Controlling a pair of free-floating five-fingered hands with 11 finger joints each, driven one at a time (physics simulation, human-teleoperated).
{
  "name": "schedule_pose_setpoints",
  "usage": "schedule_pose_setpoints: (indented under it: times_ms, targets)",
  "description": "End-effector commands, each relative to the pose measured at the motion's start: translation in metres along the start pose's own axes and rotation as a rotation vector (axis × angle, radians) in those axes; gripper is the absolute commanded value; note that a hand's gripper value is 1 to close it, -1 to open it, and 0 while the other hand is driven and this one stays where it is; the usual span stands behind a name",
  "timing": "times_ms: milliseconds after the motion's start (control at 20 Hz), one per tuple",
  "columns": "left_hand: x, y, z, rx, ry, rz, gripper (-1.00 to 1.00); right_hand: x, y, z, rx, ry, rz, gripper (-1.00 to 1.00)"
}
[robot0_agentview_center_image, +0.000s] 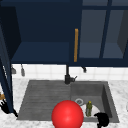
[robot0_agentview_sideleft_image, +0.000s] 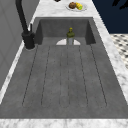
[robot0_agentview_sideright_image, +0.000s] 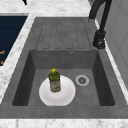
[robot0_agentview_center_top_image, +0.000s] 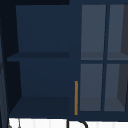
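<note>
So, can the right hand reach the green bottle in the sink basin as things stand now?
Probably yes. The right hand hovers at the basin's front edge, close beside the green bottle, which stands upright on the white plate. Nothing lies between them.

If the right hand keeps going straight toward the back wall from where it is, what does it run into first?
Probably the green bottle standing on the white plate in the basin: the right hand hangs at the sink's front rim, just right of it. Depth is unclear, so it might pass beside.

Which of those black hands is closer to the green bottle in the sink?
The right hand. It sits just right of the bottle, at the sink's front rim. The left hand is far off past the counter's left edge.
</note>
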Motion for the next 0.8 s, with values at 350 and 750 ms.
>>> schedule_pose_setpoints:
  times_ms: [350,750]
  targets:
    - [-0.024,0.031,0.016,-0.038,-0.06,0.003,-1.0,0.0,0.0,0.0,0.0,0.0,0.0,0.0]
    - [-0.036,0.064,0.019,-0.046,-0.09,0.001,-1.0,0.0,0.0,0.0,0.0,0.0,0.0,0.0]
